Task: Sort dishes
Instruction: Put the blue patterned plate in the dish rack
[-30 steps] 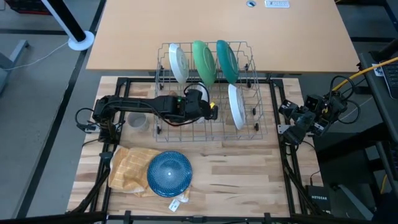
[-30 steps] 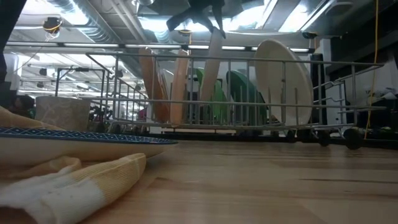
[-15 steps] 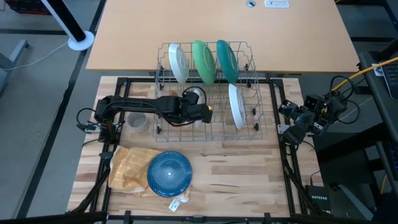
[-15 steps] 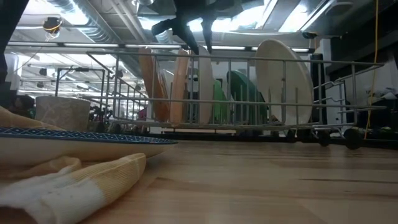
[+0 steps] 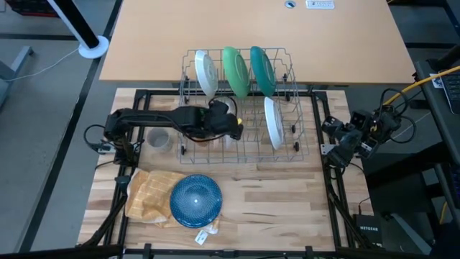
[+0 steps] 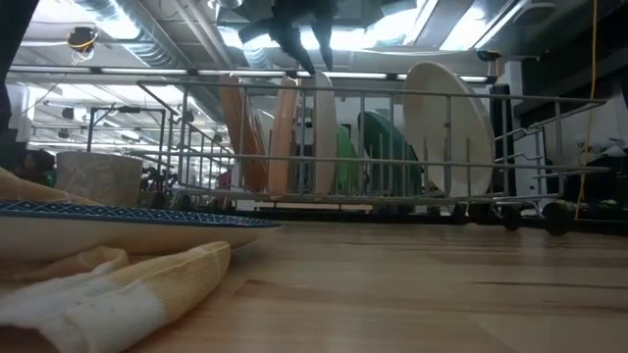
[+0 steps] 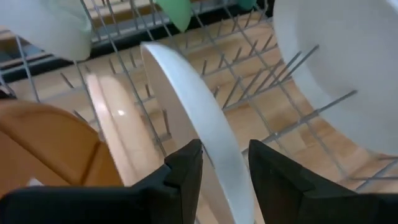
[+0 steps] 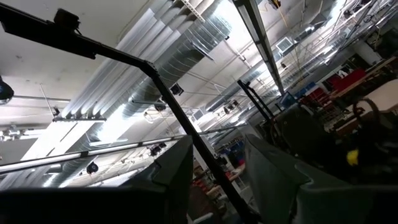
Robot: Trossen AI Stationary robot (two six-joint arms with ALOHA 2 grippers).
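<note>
My left gripper (image 5: 236, 128) is open over the left part of the grey wire rack (image 5: 241, 104). Its fingers stand on either side of the rim of a small white plate (image 7: 186, 106), just above it in the low view (image 6: 324, 127). The plate stands on edge in the rack beside a peach plate (image 7: 118, 130) and a brown dish (image 7: 50, 143). A large white plate (image 5: 273, 122) stands to its right. White (image 5: 206, 72), green (image 5: 236, 72) and teal (image 5: 262, 70) plates stand at the rack's far side. My right gripper (image 5: 334, 147) waits open at the table's right edge.
A small grey mug (image 5: 158, 139) stands left of the rack, under my left arm. A blue plate (image 5: 195, 200) lies on the yellow-orange checked cloth (image 5: 147, 194) at the near left. Bare wood (image 5: 280, 201) spreads near and right of the rack.
My left gripper has opened and let go of the small white plate, then moved a little toward the table's left edge. The plate, tilted in the hold before, now stands upright in the rack.
</note>
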